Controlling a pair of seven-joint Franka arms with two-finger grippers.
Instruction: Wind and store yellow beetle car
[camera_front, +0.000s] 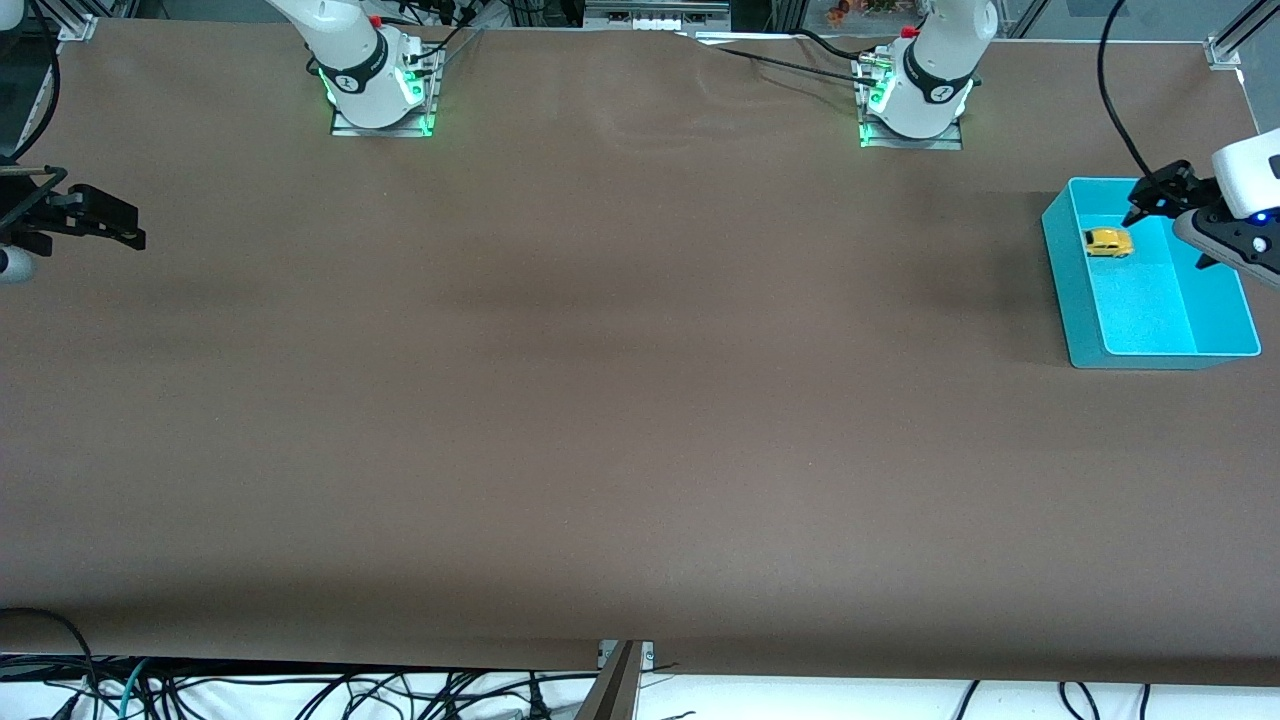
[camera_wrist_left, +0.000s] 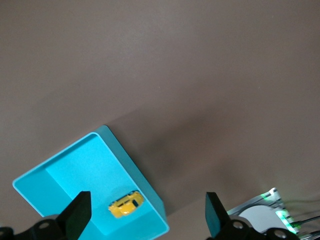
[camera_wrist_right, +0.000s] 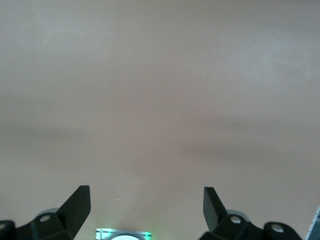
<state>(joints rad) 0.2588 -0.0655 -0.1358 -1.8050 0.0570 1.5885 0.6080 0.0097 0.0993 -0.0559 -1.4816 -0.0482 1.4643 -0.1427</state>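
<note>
The yellow beetle car lies inside a turquoise bin, close to the bin's wall nearest the robot bases. My left gripper hangs over that part of the bin, open and empty, above the car and not touching it. In the left wrist view the car rests on the bin's floor against its wall, between my left gripper's spread fingers and far below them. My right gripper waits at the right arm's end of the table, open and empty; the right wrist view shows the right gripper over bare table.
The bin stands at the left arm's end of the brown table, near its edge. The arm bases stand along the table's edge farthest from the front camera. Cables run by the left arm's base.
</note>
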